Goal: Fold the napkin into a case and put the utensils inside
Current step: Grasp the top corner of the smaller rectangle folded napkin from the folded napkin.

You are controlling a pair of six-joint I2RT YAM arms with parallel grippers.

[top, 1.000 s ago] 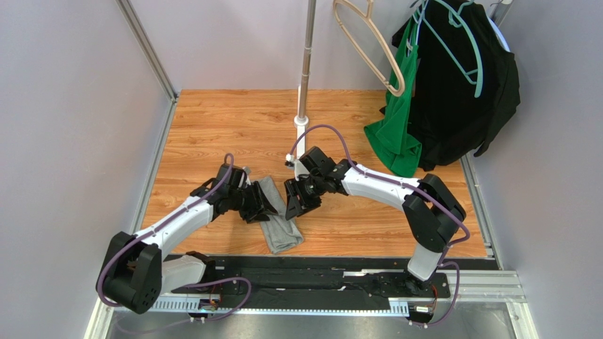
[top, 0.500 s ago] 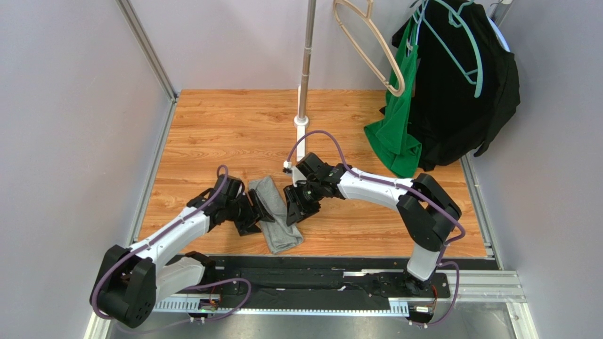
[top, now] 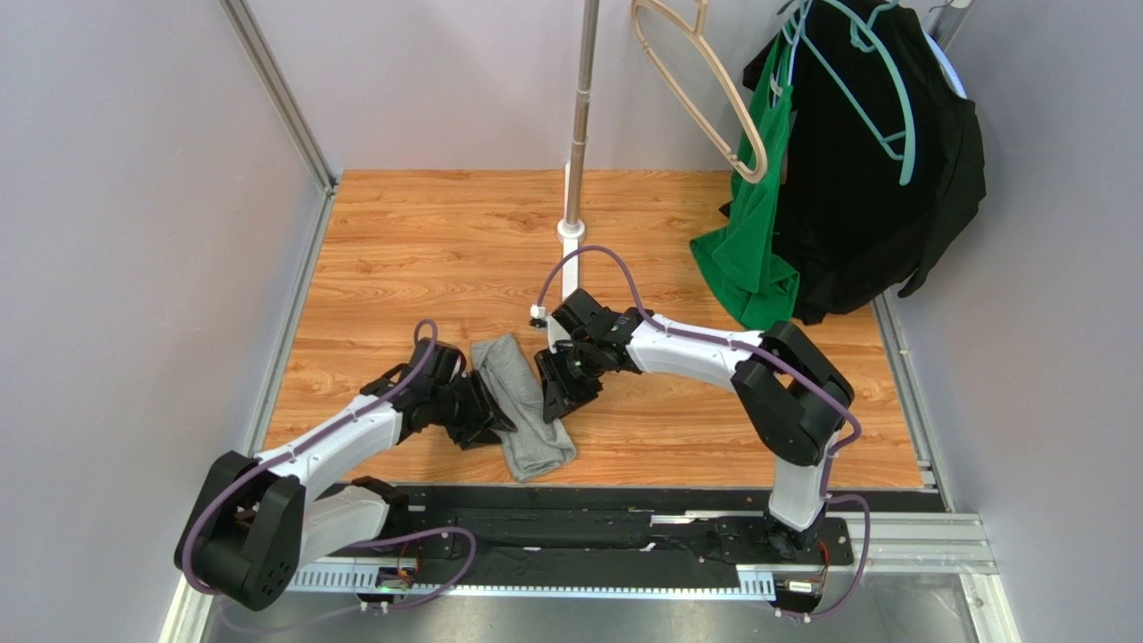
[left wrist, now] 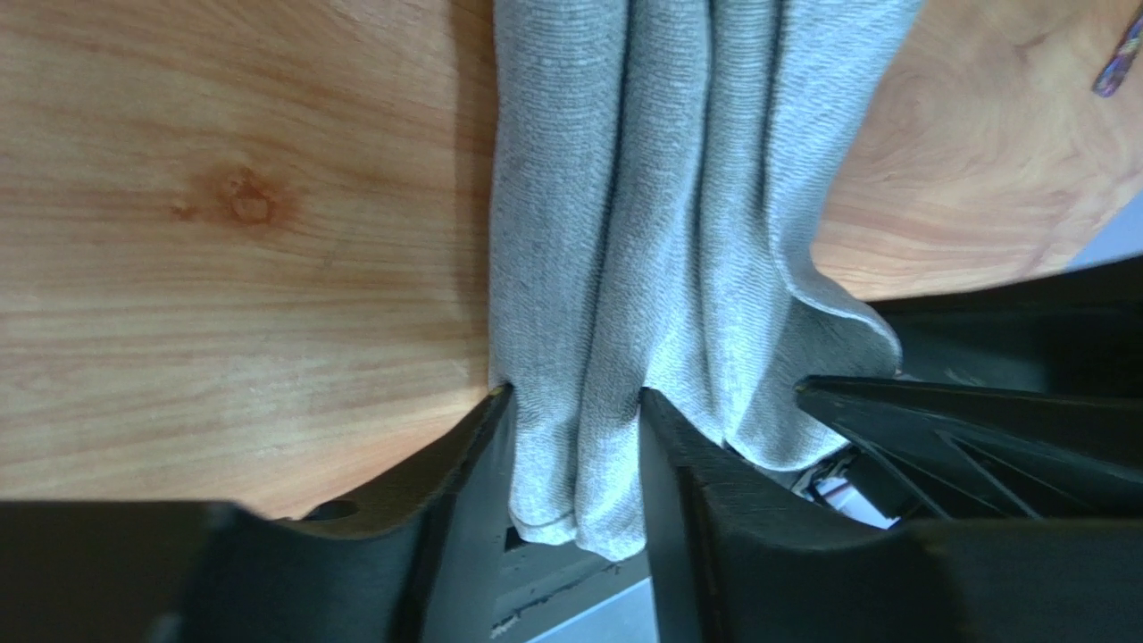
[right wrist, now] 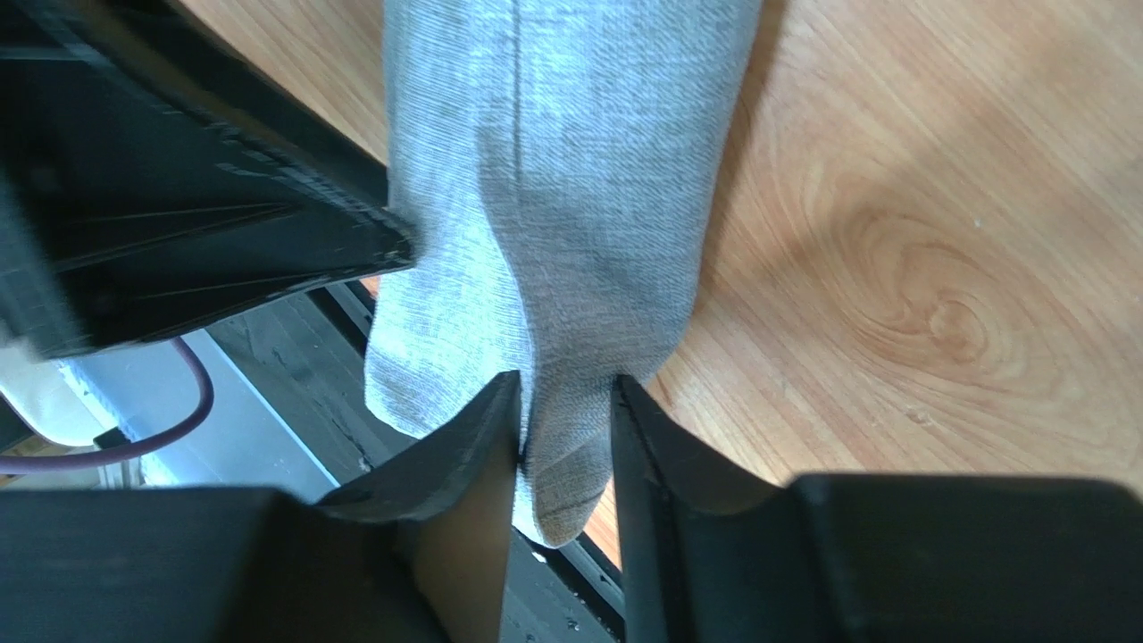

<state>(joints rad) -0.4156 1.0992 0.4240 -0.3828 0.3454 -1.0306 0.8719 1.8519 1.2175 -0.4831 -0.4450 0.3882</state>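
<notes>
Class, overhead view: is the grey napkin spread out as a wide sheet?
No, the napkin lies folded into a narrow strip on the wooden table.

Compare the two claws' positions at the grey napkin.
The left claw straddles a wider bunch of folds of the napkin; the right claw is closing on a narrower fold. The left claw reaches in from the napkin's left, the right claw from its right. Neither grips cloth yet.
</notes>
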